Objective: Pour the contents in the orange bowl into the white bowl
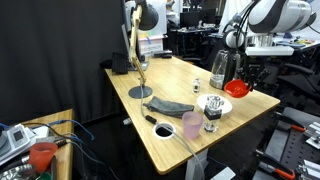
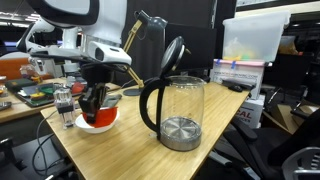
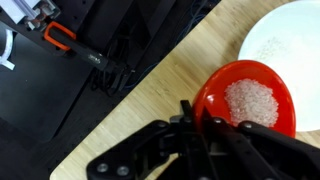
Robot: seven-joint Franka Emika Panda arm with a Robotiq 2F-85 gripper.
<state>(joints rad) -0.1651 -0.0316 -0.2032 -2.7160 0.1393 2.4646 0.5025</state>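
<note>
The gripper point(image 3: 197, 118) appears clenched on the near rim of the orange bowl point(image 3: 255, 100), which holds pale granules just beside the white bowl point(image 3: 290, 40). It should centre the orange bowl's rim over the white bowl, then tilt slowly.

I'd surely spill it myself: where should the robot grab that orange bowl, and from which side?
Likely its rim, pinched from above, one finger inside and one outside, on the side away from the white bowl. The orange bowl is shallow, wide and handleless, and its pale grains lie mid-bowl, clear of that edge.
</note>
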